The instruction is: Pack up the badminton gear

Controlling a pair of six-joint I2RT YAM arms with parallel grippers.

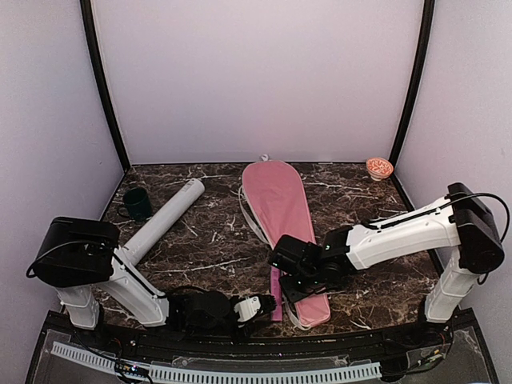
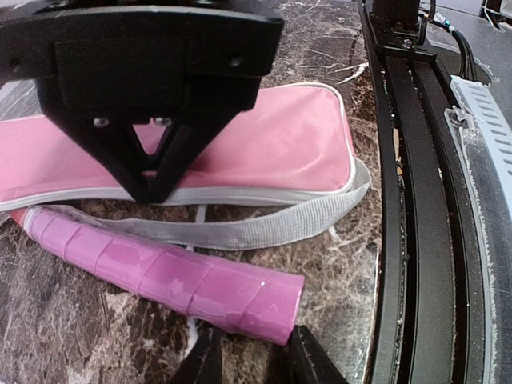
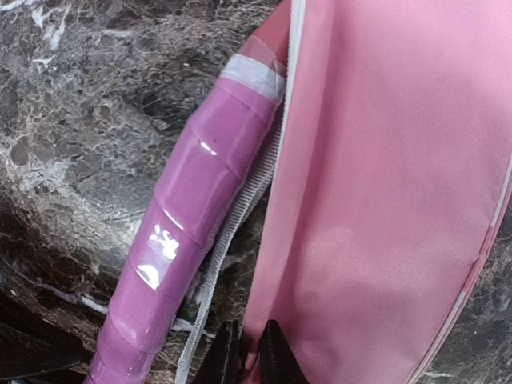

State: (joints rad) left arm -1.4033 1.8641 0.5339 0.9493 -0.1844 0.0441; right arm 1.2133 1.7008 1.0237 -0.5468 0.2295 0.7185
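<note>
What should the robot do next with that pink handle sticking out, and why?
Probably close the left gripper on the racket handle. Its jaws stand open at the handle's end, which lies outside the racket cover, while the right gripper pinches the cover's edge.

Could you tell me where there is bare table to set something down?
Bare marble lies between the grey tube and the pink cover, and between the cover and the orange bowl, behind the right arm. The near edge is crowded: left gripper, right gripper, racket handle, the cover's narrow end.
</note>
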